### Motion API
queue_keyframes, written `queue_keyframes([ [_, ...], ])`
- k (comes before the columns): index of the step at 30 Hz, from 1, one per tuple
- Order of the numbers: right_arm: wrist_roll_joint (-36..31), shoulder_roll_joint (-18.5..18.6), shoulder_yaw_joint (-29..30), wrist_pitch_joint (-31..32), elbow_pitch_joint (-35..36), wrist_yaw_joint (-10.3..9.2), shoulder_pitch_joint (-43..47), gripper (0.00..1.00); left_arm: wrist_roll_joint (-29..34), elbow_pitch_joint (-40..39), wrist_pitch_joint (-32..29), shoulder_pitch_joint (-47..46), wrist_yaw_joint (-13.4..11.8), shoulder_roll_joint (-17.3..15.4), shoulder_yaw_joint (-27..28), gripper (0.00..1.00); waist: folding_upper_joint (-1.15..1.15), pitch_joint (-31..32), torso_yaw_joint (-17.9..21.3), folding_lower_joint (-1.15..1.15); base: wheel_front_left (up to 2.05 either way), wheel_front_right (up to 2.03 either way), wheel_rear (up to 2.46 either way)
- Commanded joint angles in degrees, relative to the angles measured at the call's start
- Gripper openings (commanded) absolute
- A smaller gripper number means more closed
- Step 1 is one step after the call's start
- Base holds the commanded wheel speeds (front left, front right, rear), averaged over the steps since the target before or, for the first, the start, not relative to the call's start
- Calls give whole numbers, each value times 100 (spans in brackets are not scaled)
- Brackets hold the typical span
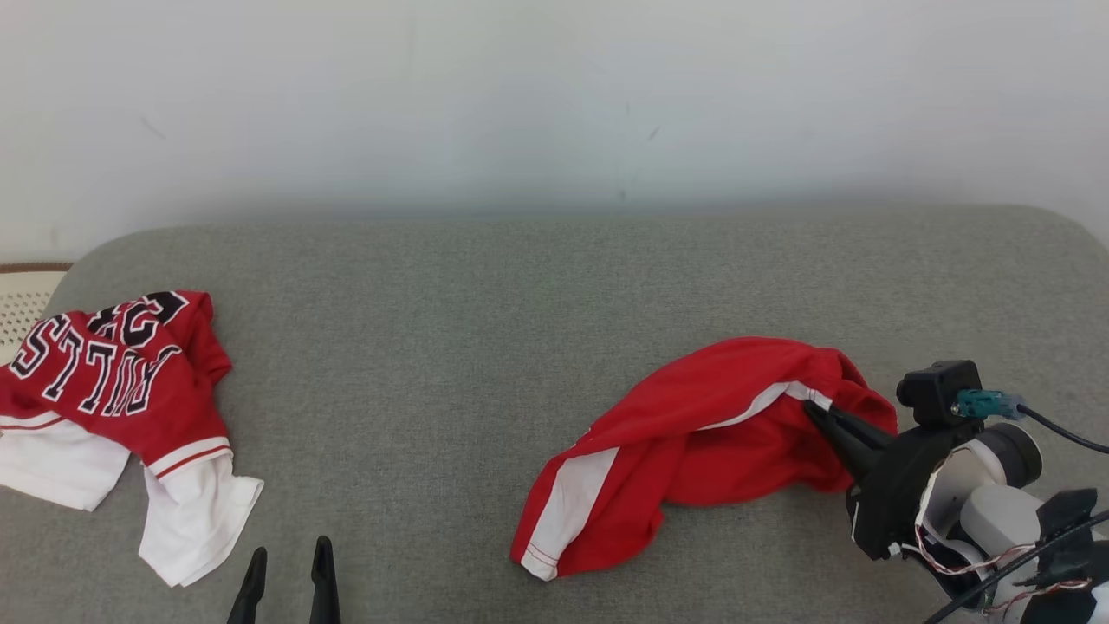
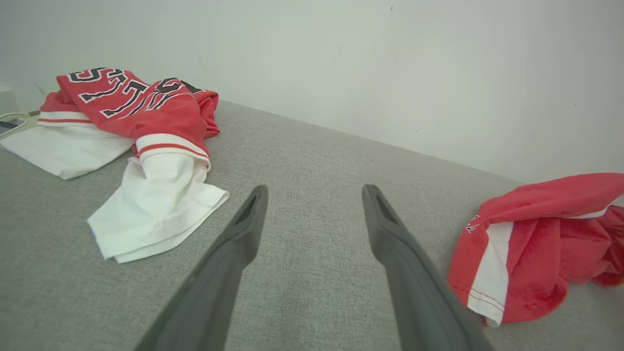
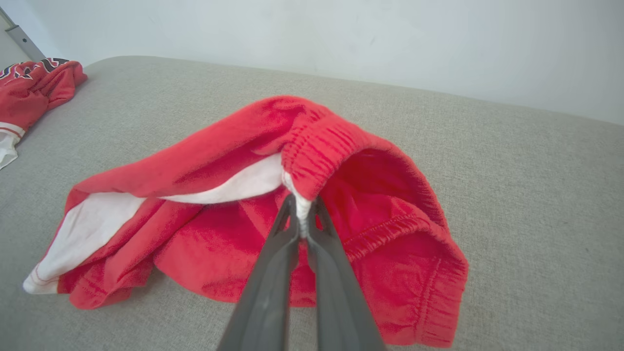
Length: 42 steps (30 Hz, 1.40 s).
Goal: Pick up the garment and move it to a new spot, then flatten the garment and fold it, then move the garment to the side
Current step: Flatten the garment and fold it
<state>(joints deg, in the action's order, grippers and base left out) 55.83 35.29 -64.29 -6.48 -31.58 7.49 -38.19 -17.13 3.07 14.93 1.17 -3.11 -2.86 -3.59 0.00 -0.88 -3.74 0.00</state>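
On the grey surface [image 1: 485, 295] the shorts [image 1: 693, 433] lie crumpled toward its right edge, nearer the front. The right gripper [image 1: 814, 406] pinches their waistband at the white stripe, from their right. The left gripper [image 1: 288, 555], fingers spread, hangs well apart by the front edge.

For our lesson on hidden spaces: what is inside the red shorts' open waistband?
Inside the shorts, only red inner fabric shows; further in, folds cover the rest. The right gripper pinches the waistband edge.
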Motion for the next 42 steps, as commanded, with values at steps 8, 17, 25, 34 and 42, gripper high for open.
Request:
queue_keyframes([
  [8,397,614,-248,358,1102,1,471,0,-23,-3,17,136,-7,-4,46,100,0,166,317,0,0,0,0],
  [17,901,1288,-315,787,2188,1,923,0,-18,26,18,125,38,-4,87,100,0,172,401,0,0,0,0],
  [25,1226,1611,-123,986,2498,1,1347,0,-17,-26,18,143,20,-4,123,100,0,137,474,0,0,0,0],
  [34,1268,1547,194,746,2394,1,1661,100,18,-8,18,147,47,-4,191,100,0,129,540,0,0,0,0],
  [42,1232,1551,594,312,2563,1,1834,100,18,-15,18,129,34,-4,193,100,0,140,613,0,0,0,0],
])
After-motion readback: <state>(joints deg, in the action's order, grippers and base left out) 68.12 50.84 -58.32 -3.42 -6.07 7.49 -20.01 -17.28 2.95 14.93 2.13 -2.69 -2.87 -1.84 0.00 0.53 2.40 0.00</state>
